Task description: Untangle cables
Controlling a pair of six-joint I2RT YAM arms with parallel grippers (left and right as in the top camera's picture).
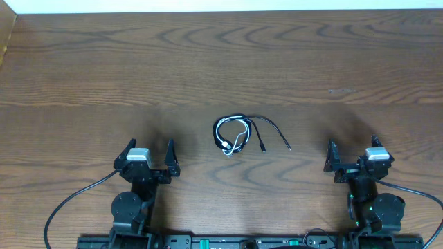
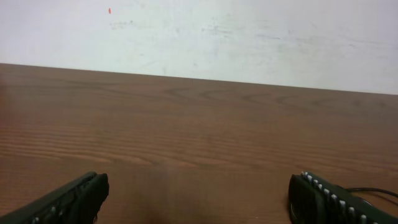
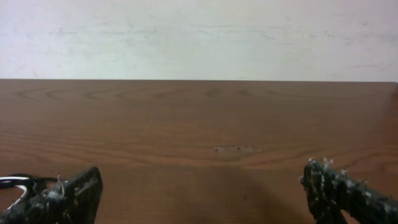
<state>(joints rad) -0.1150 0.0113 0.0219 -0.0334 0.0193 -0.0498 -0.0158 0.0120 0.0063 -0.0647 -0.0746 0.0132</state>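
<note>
Cables (image 1: 239,135) lie mid-table, between your two arms and a bit fwd of them. White cord (image 1: 223,131) is curled in a small ring; black cords (image 1: 270,126) are wound thru it, w/ two plug ends trailing out to the right. It's all one clump, nothing pulled apart, so I'd say you're at the very start: no cord gripped, none laid out separate. Left gripper (image 1: 149,146) is spread wide & empty, well above the table (image 1: 208,62), well apart from the clump. Right gripper (image 1: 353,149) is the same, wide & holding nothing; its wrist cam catches just the clump's edge at lower left. Whole job is left: grab, lift, tease each cord free
</note>
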